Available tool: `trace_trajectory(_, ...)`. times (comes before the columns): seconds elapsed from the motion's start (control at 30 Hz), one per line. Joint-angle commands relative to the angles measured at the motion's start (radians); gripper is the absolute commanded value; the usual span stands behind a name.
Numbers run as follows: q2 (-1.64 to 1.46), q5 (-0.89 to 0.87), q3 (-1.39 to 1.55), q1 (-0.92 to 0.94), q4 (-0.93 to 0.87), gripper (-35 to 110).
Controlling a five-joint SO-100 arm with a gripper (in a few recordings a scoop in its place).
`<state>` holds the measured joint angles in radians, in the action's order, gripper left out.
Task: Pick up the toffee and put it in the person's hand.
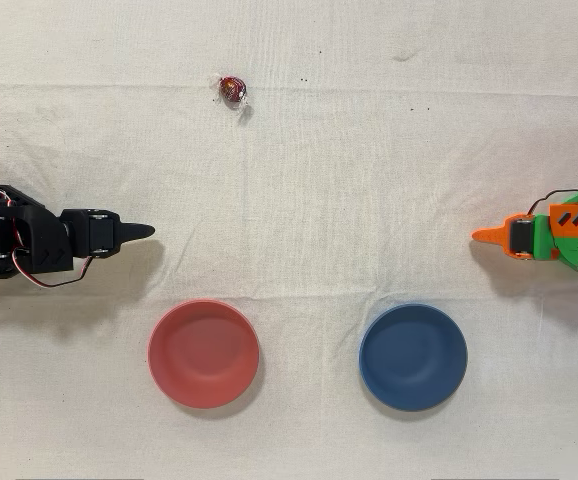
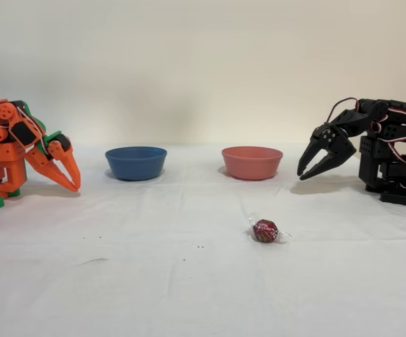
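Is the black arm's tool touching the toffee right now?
Apart. The overhead view shows bare cloth between the tool and the toffee; the fixed view shows the same gap.

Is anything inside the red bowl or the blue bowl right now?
No. From overhead, the red bowl and the blue bowl show bare insides. The toffee lies apart on the cloth. In the fixed view the rims hide the bowl floors.

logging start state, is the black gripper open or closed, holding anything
black gripper: closed, holding nothing; the toffee lies apart on the cloth.
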<state>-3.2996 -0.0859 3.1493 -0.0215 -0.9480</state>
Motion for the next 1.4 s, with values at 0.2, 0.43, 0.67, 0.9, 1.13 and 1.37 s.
trace_trajectory(0.2,-0.071,-0.015,0.066,-0.021,-0.009,0)
trace_trajectory(0.43,-0.071,-0.017,0.064,-0.021,-0.009,0)
trace_trajectory(0.67,-0.071,-0.014,0.064,-0.023,-0.011,0)
trace_trajectory(0.9,-0.071,-0.012,0.064,-0.023,-0.011,0)
trace_trajectory(1.13,-0.071,-0.009,0.064,-0.023,-0.011,0)
trace_trajectory(1.37,-0.071,-0.032,0.064,-0.023,-0.009,4)
